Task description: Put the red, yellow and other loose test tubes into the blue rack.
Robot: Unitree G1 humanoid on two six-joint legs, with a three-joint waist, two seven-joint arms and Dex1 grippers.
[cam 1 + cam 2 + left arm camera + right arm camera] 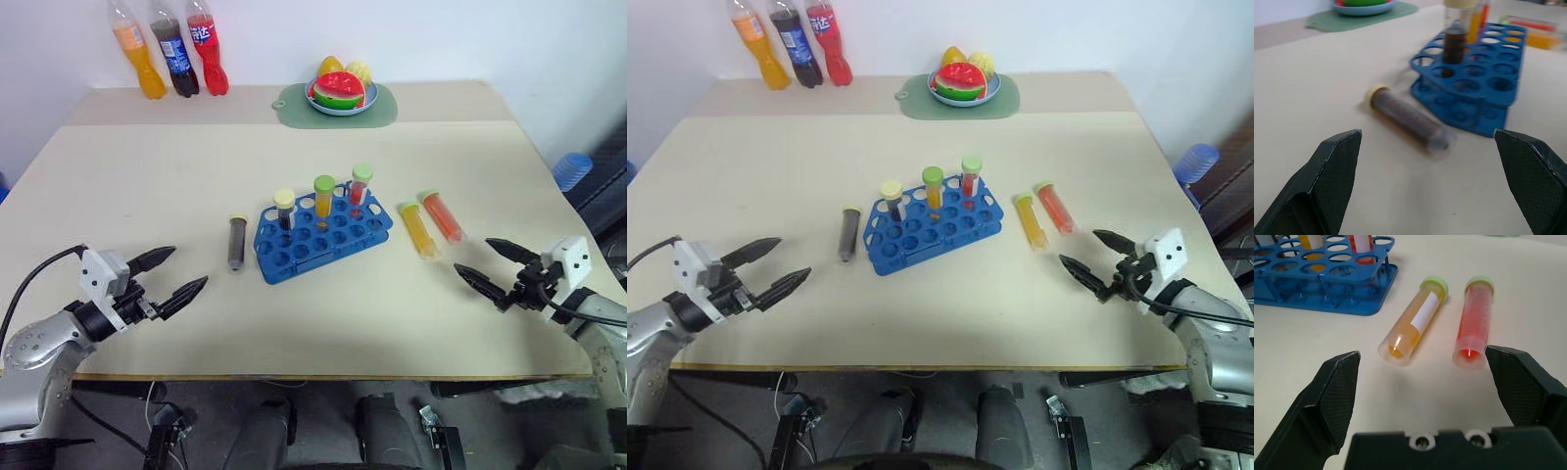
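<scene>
Blue rack [323,233] holds three upright tubes — three loose tubes [237,243] on table; both hands wide open, empty.

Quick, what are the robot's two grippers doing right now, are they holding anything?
Left gripper: open, holding nothing, near the dark brown tube.
Right gripper: open, holding nothing, near the yellow tube and red tube.
</scene>
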